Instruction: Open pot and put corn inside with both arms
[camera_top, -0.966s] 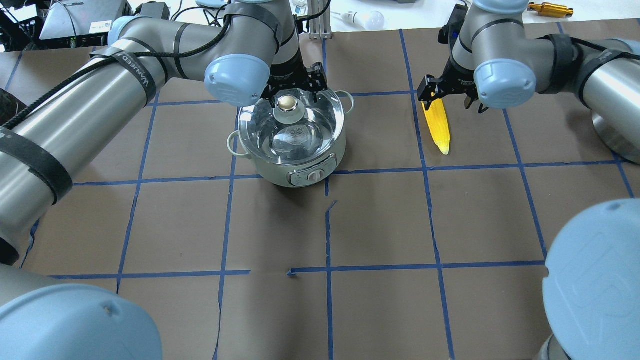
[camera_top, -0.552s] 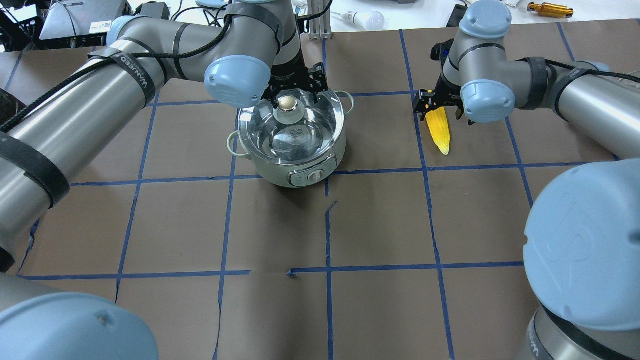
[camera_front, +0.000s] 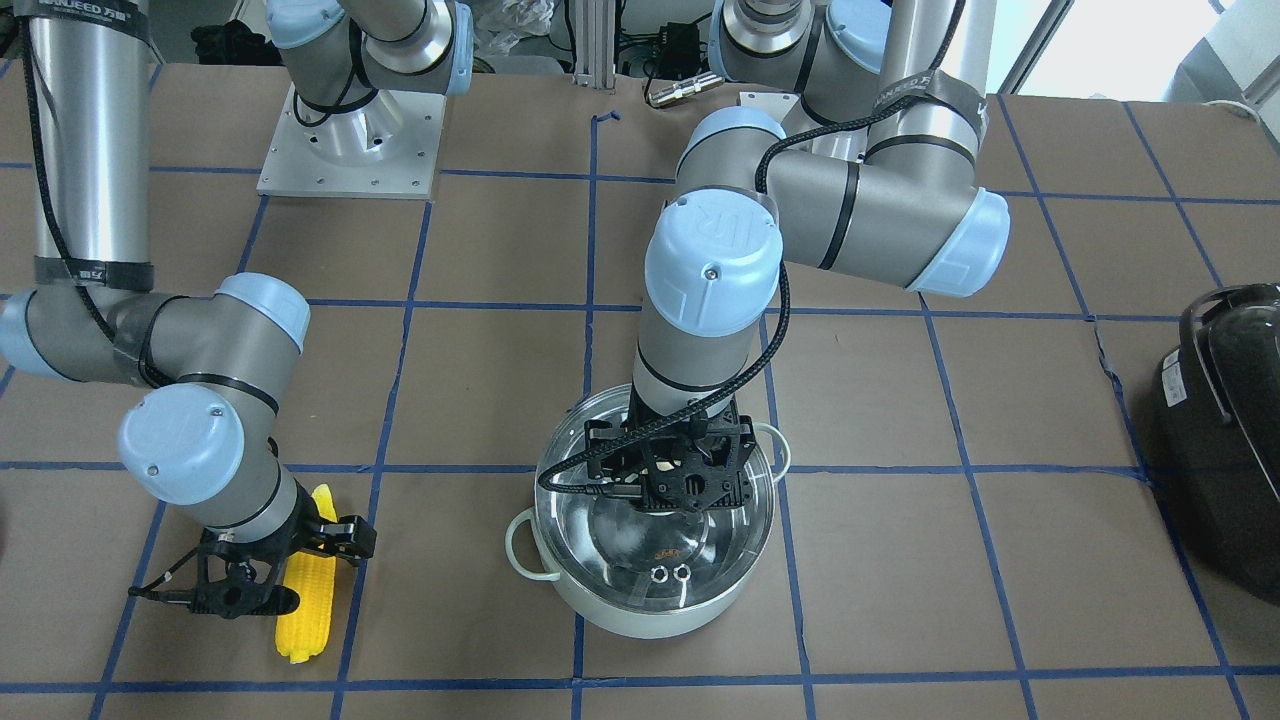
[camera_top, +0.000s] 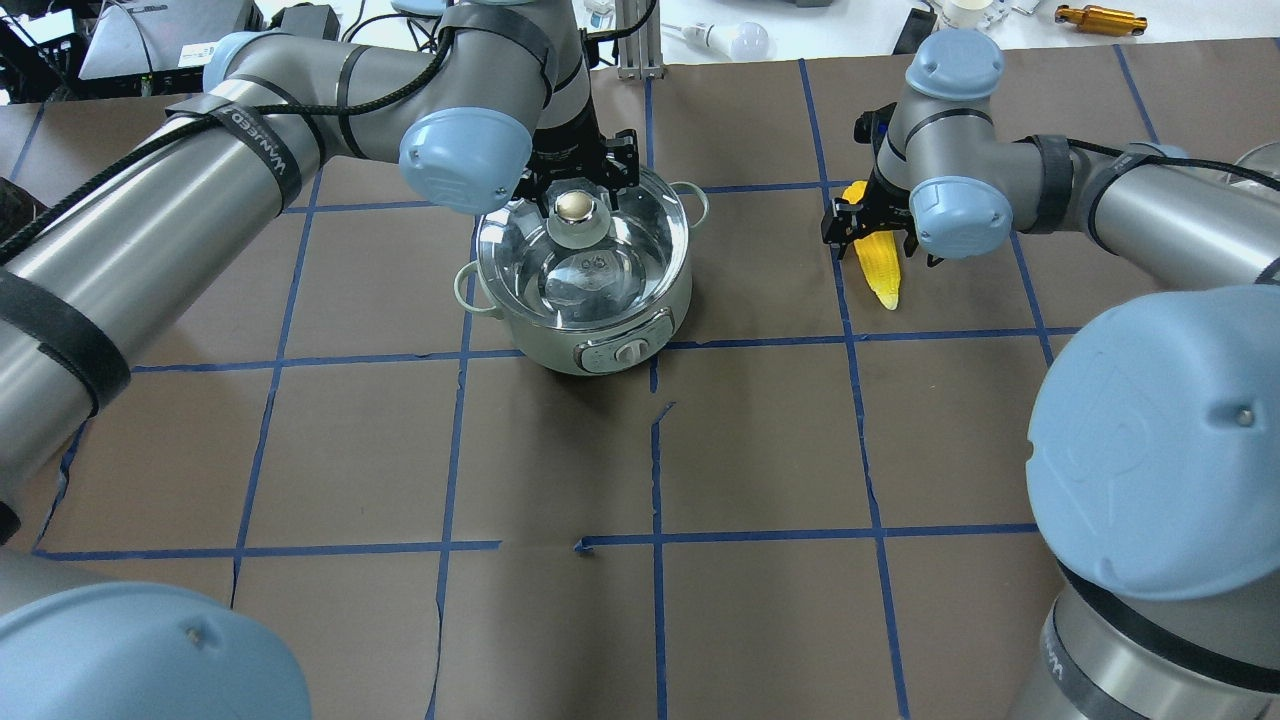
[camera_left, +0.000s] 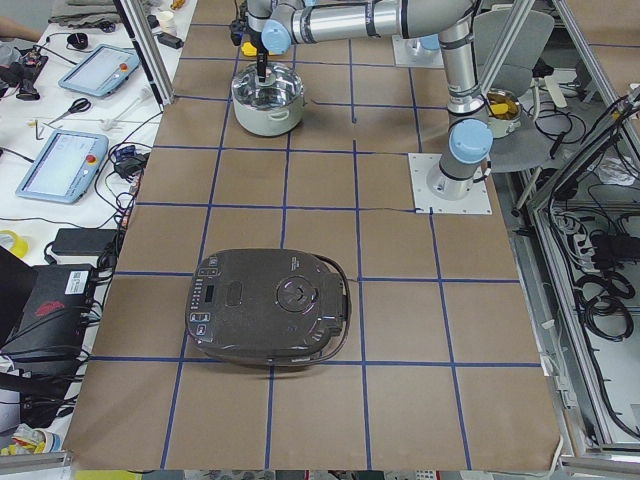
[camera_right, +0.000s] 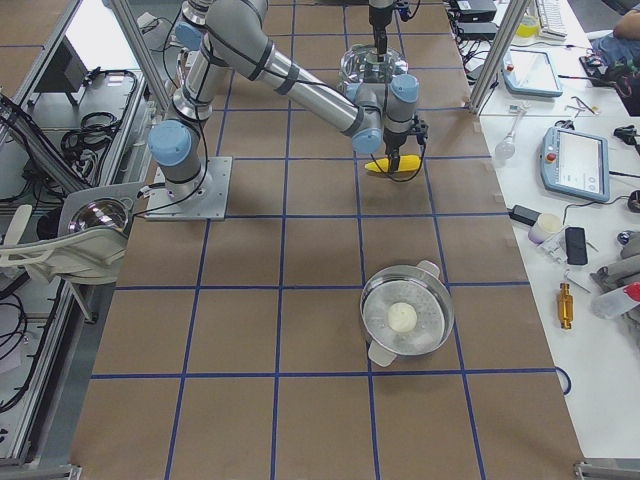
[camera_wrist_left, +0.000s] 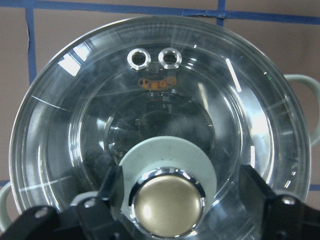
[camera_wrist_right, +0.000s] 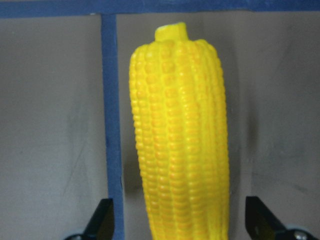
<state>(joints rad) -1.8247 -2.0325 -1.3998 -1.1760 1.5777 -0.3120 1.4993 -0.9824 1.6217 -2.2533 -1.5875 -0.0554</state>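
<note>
Front-facing: the mint-green pot (camera_front: 650, 622) stands on the brown-papered surface (camera_front: 900, 400) with its glass lid (camera_front: 600, 520) on, and the left claw (camera_front: 690, 480) hangs over it.

Overhead: the corn cob (camera_top: 882, 275) lies on the surface to the pot's right, with the right claw (camera_top: 872, 232) low over it.

Left wrist: the fingers (camera_wrist_left: 111, 192) are spread either side of the brass knob (camera_wrist_left: 167, 202), with gaps.

Right wrist: the fingers (camera_wrist_right: 102, 220) are parted wide, flanking the cob without touching it.

Right wrist view: corn (camera_wrist_right: 180, 140) runs off the bottom edge, my right fingers (camera_wrist_right: 102, 220) too. Front view: my left gripper (camera_front: 667, 488) hides lid knob (camera_wrist_left: 167, 202).
</note>
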